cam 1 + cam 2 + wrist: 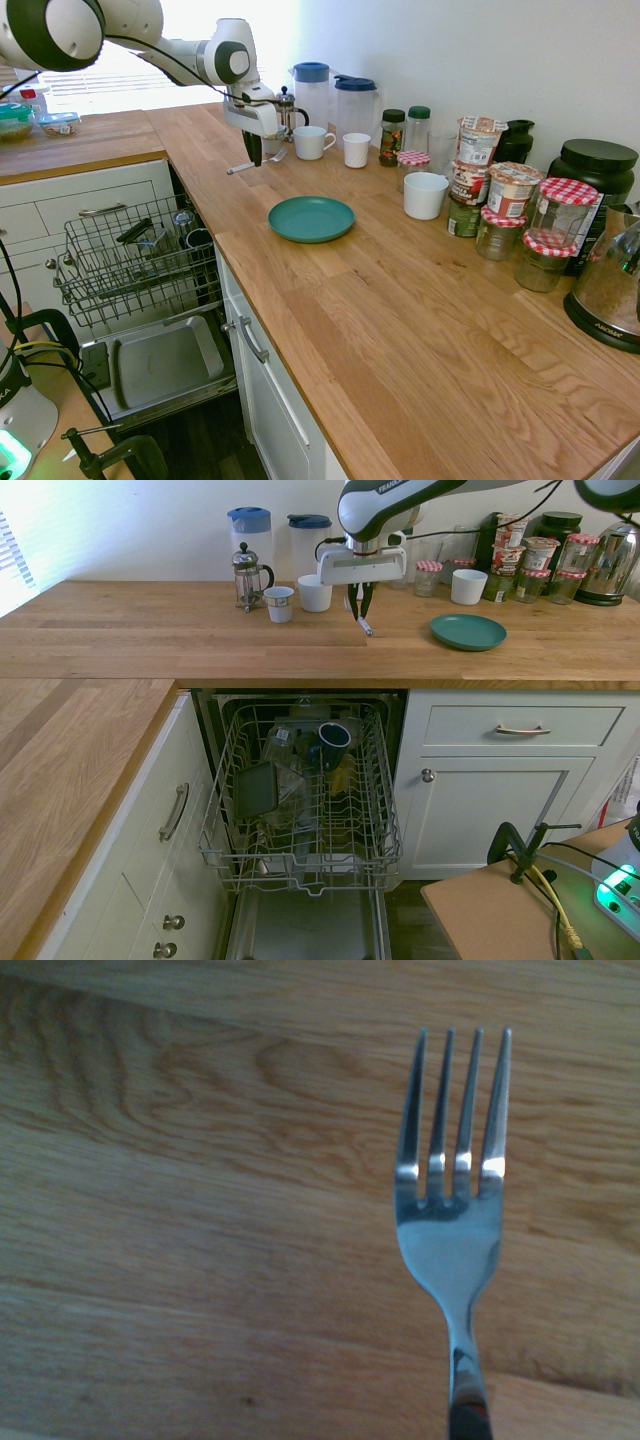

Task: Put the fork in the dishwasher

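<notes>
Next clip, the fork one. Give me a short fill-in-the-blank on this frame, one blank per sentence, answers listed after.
1. The gripper is shut on the ____.
2. The fork hangs above the wooden ____, not yet over the rack.
3. The dishwasher has its door dropped ____, with the wire rack pulled out.
4. The plate on the counter is ____ in colour.

Missing words: fork; counter; open; teal
</notes>
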Motion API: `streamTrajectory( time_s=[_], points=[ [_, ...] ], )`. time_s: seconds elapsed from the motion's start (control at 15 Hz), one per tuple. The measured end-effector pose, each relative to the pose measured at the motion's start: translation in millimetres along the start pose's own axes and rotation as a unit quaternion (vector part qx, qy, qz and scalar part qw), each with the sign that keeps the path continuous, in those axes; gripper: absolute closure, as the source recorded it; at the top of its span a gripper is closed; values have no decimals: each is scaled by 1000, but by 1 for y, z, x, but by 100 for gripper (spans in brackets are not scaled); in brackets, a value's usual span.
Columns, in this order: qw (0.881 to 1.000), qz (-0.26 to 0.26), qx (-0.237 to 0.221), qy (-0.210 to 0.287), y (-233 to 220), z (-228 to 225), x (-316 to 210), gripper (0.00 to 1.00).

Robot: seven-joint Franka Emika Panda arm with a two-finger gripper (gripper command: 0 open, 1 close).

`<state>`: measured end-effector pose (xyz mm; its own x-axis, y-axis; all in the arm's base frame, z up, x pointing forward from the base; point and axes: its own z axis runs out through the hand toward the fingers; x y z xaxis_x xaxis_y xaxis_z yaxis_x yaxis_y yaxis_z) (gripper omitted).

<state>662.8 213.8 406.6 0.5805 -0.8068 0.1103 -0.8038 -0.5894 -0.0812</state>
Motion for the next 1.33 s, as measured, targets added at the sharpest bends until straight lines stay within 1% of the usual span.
streamTrajectory(
  time_s=[0.13, 0.27, 0.47, 0.53, 0.73, 0.87, 1.07, 1.33],
  points=[
    [1000, 17, 3, 8, 19, -23, -16, 100],
    [999, 27, 12, 13, 35, -41, -46, 100],
    [999, 37, 23, 6, 64, -50, -90, 100],
    [999, 44, 30, 4, 89, -43, -107, 100],
    [998, 50, 23, 6, 114, -29, -118, 100],
    [998, 55, 23, 9, 124, -23, -138, 100],
    [998, 57, 25, 18, 146, -9, -187, 100],
    [998, 46, 32, 30, 159, 9, -265, 100]
  ],
)
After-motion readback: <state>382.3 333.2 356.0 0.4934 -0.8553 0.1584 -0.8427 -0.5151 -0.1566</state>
